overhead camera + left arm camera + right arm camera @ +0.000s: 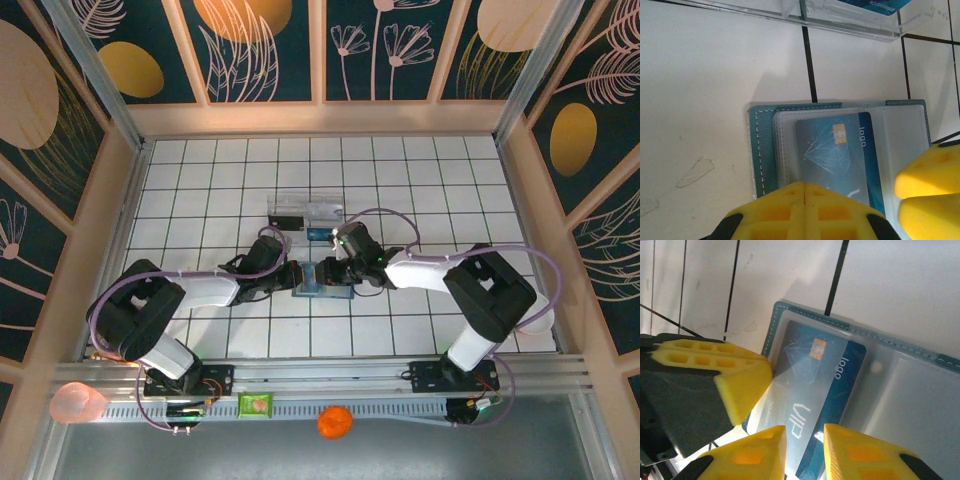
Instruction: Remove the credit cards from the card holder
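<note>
Card holder (761,150) lies open on the white tile table (200,190), approx mid-table btw the two arms, w/ a blue credit card (832,160) in its clear sleeve. L gripper (804,207) — fingers pressed together — sits at the holder's edge. R gripper (805,442) — fingers slightly apart — straddles the card's end

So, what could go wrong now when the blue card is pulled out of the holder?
The blue card lies under a clear sleeve of the card holder; the right fingers, slightly apart over its end, may pinch sleeve and card together and drag the holder. The shut left fingers sit at the holder's edge beside the card; they may pin the card too, or slip off.
</note>
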